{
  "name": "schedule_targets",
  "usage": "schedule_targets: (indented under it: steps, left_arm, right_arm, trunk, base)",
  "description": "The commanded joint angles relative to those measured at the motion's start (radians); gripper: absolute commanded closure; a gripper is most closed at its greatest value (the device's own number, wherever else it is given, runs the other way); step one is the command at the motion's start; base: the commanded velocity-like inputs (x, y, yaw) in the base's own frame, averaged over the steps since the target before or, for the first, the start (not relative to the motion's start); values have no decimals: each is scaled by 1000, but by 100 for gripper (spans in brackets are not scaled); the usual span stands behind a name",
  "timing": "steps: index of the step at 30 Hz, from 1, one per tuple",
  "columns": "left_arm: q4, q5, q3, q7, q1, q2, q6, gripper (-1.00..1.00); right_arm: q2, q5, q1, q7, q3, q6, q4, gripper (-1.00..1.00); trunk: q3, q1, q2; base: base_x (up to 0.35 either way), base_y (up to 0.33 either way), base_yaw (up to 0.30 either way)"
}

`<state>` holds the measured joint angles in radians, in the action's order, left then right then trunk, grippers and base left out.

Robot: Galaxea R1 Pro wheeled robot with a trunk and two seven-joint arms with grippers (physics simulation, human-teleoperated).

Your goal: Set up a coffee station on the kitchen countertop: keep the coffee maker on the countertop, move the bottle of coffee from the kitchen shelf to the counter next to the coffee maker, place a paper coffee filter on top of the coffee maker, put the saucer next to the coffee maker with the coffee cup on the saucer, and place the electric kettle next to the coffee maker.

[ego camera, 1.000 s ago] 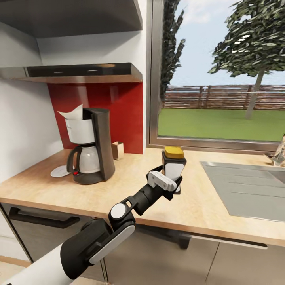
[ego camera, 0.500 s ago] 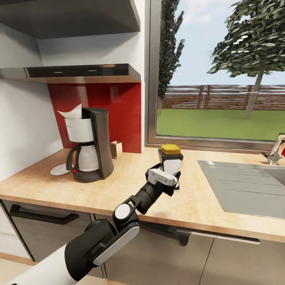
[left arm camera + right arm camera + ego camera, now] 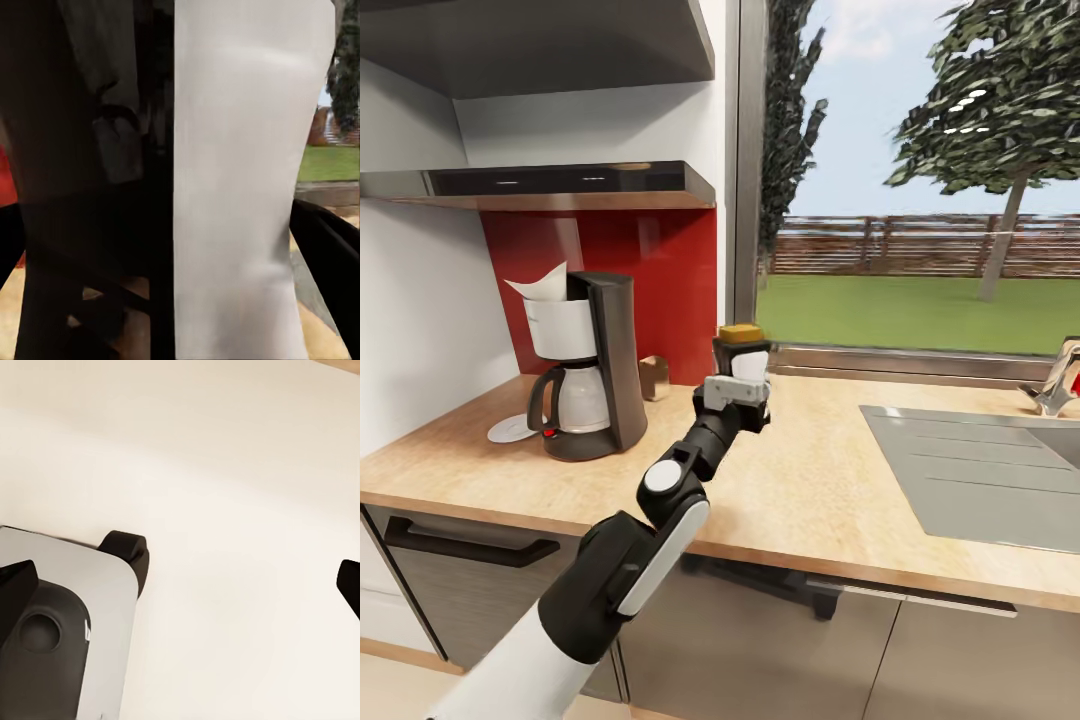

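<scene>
The left gripper [image 3: 743, 392] is clamped on the bottle of coffee [image 3: 742, 352], holding it upright above the countertop [image 3: 800, 490], between the coffee maker [image 3: 585, 365] and the window. The left arm reaches forward from the lower edge of the head view, bent at a round white-capped elbow, its black forearm rising to a white wrist block. In the left wrist view the bottle's [image 3: 247, 187] smooth white label and dark, waisted body sit between the two black fingers [image 3: 326, 247].

The right gripper [image 3: 180, 585] shows two black fingertips spread wide with nothing between them, against a plain cream surface.

One paper coffee filter [image 3: 545, 283], a cream pointed cone, stands in the maker's white basket. One flat white saucer [image 3: 510, 431] lies touching the machine's base on its left. The worktop is light wood grain over glossy grey fronts. One thin black shelf [image 3: 550, 183] hangs above the red backsplash.
</scene>
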<state>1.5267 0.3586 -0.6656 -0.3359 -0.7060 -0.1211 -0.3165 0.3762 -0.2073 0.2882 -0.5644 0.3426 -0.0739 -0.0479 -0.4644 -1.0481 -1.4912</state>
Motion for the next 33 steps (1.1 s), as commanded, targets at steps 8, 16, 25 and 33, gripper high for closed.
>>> schedule_targets:
  steps: [8,16,25,33]
  left_arm:
    - [-114,-64,101,-10,-1,-18,-20,100]
    - [-147,-205,142,-10,-1,-18,-20,100]
    - [-153,-248,190,-11,-1,-14,-15,100]
    - [-156,-250,192,-9,-1,-11,-9,100]
  right_arm:
    - [0,-9,2,-5,9,-7,-4,-100]
    - [0,-9,2,-5,9,-7,-4,-100]
    - [0,-9,2,-5,9,-7,-4,-100]
    - [0,-9,2,-5,9,-7,-4,-100]
  trunk:
    - [-1,0,-1]
    - [-1,0,-1]
    - [-1,0,-1]
    - [-1,0,-1]
  base:
    - [0,0,0]
    - [0,0,0]
    - [0,0,0]
    - [44,0,0]
